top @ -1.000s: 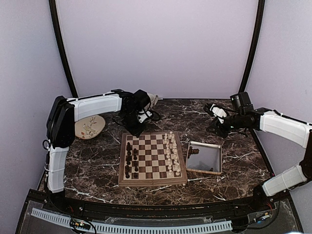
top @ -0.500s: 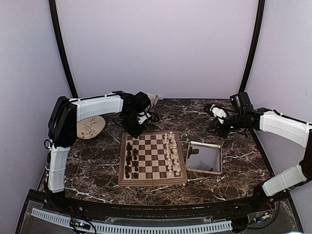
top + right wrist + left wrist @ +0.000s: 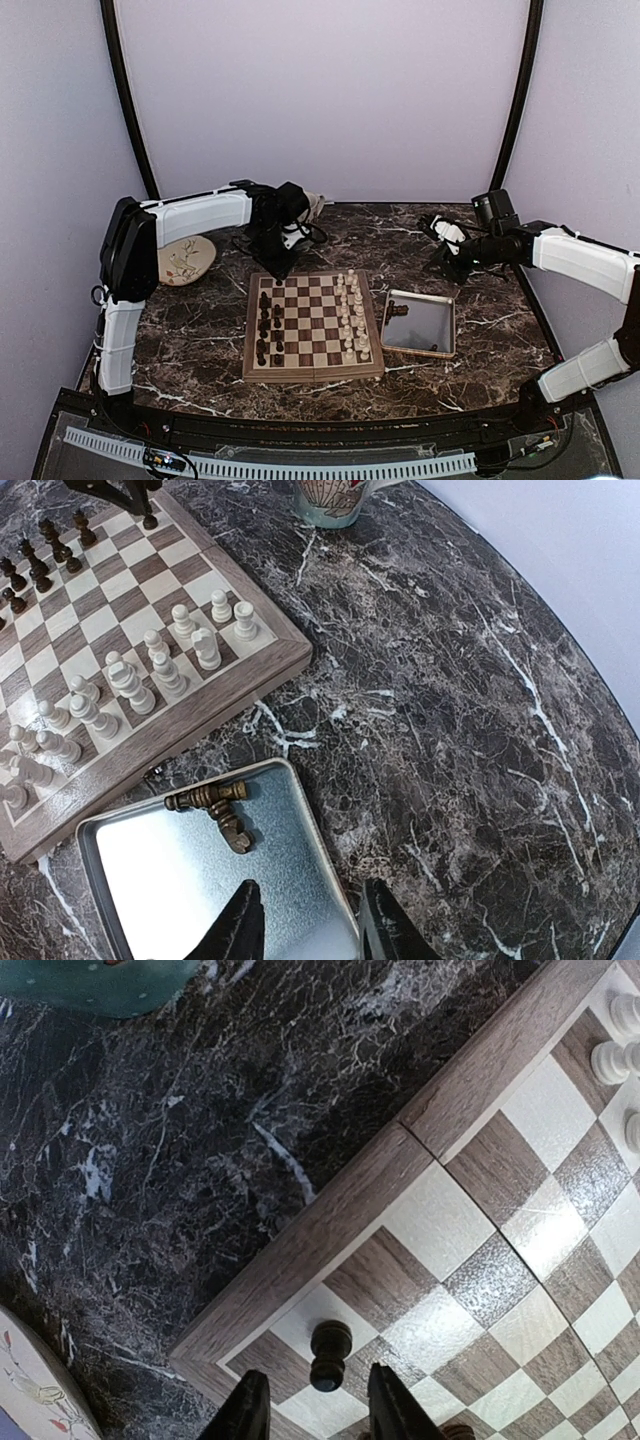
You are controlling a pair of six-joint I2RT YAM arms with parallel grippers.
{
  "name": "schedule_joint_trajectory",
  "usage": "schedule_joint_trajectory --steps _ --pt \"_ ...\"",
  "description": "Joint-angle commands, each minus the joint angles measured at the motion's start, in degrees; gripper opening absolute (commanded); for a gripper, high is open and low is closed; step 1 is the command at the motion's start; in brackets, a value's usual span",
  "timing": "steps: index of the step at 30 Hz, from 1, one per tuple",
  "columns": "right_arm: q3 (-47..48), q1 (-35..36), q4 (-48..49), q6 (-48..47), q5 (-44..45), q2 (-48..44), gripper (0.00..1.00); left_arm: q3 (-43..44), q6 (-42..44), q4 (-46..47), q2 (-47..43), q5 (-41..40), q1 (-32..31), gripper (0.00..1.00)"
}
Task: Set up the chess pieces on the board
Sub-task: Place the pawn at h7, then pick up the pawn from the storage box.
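Note:
The board (image 3: 310,372) lies mid-table, with dark chess pieces (image 3: 266,325) along its left side and cream-white ones (image 3: 350,315) along its right. My left gripper (image 3: 275,266) hovers over the far left corner. In the left wrist view it (image 3: 318,1374) is open, its fingers either side of one dark piece (image 3: 331,1345) standing on the light square next to the corner square of the board (image 3: 330,1220), not touching it. My right gripper (image 3: 446,258) is open and empty. In the right wrist view it (image 3: 310,885) is over the tray's corner, near two dark pieces (image 3: 210,802) lying in the tray.
A shiny metal tray (image 3: 452,325) sits right of the board. A patterned mug (image 3: 312,205) stands at the back and shows in the right wrist view (image 3: 335,500). A flowered plate (image 3: 182,260) lies at the left. The table is dark marble.
My left gripper has shifted slightly over the board's far left corner. The right arm has not moved.

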Motion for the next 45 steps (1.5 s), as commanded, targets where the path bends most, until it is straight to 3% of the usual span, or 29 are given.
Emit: schedule_joint_trajectory --steps 1,6,13,21,30,45 --pt "2.9 -0.4 -3.9 -0.3 0.8 -0.1 0.34 3.4 -0.6 -3.5 -2.7 -0.5 -0.1 0.38" --pt "6.7 -0.8 -12.8 -2.8 1.0 -0.4 0.39 0.1 1.5 2.3 -8.8 2.8 -2.1 0.39" --pt "7.4 -0.3 -27.8 -8.2 -0.9 2.1 0.33 -14.0 6.0 21.9 -16.8 4.8 -6.4 0.40" --pt "3.6 9.3 -31.7 -10.4 0.6 0.9 0.38 -27.7 5.8 34.9 -24.1 6.4 -6.5 0.40" --pt "-0.9 15.7 -29.7 -8.9 8.7 3.5 0.36 -29.8 5.7 36.5 -25.6 4.7 -6.9 0.41" --pt "-3.2 16.7 -25.4 -5.7 14.4 6.4 0.30 -29.4 6.0 35.7 -24.8 5.1 -7.3 0.41"
